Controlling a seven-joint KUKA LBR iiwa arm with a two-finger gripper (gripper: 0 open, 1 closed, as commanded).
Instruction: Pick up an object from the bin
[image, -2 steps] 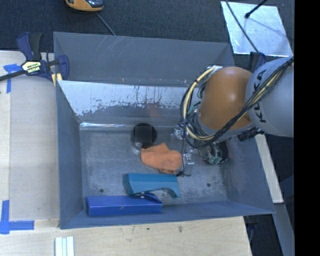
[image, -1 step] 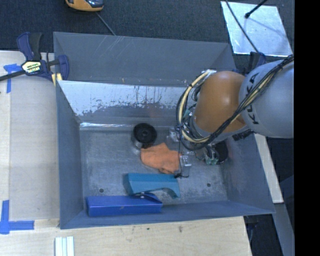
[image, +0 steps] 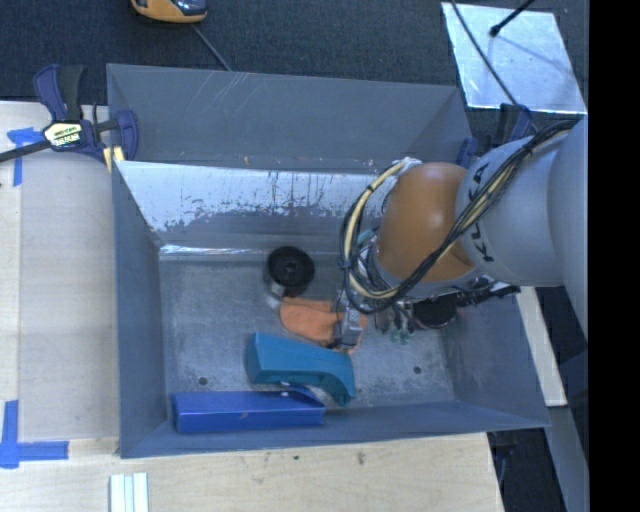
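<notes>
My gripper (image: 349, 328) reaches down at the middle of the bin floor, its tip at the right end of an orange soft lump (image: 306, 318). Whether the lump sits between the fingers is hidden by the fingers themselves. Just below the gripper lies a teal plastic tape-dispenser-shaped thing (image: 298, 366). A black round knob-like thing (image: 290, 267) rests up and to the left of the orange lump.
A long blue flat box (image: 248, 410) lies along the bin's front wall, below the teal thing. The arm with its orange cover and cables fills the bin's right side.
</notes>
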